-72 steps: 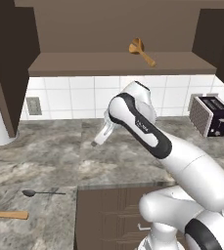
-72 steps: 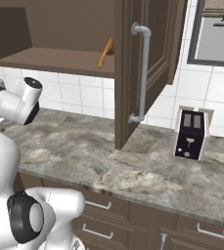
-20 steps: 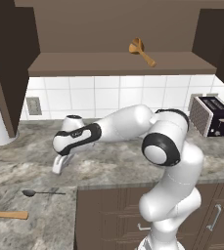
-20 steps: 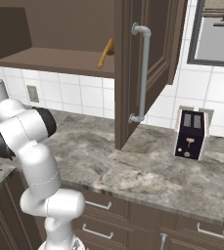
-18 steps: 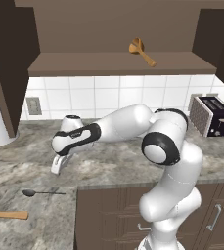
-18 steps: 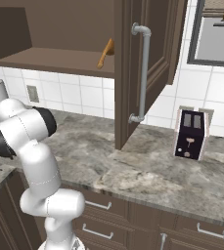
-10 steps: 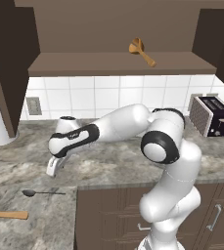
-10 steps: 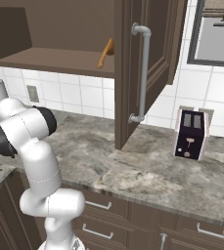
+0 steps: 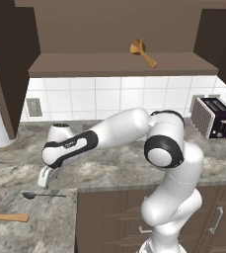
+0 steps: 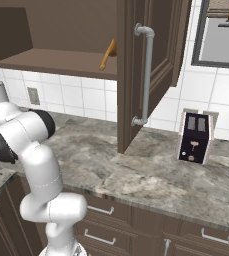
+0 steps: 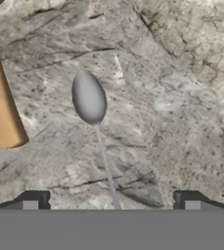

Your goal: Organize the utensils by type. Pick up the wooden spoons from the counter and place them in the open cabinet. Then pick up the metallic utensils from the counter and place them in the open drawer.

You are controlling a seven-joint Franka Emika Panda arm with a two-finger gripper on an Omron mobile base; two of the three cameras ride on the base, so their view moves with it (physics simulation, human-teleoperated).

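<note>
1. The arm is reaching low over the tabletop [image 9: 134, 165], bringing the pincer [image 9: 44, 178] just above the dark spoon [image 9: 41, 195], probably on the way to grasp the wooden spoon beside it.
2. In the hand view, the dark spoon [image 11: 91, 105] is lying flat, its handle running between the two fingertips [image 11: 33, 199].
3. A wooden spoon [image 9: 7, 217] is lying beside the dark spoon; another wooden spoon [image 9: 143, 52] is resting on the cabinet [image 9: 119, 64] shelf, high above it.
4. The pincer is standing fully open, holding and touching nothing.
</note>
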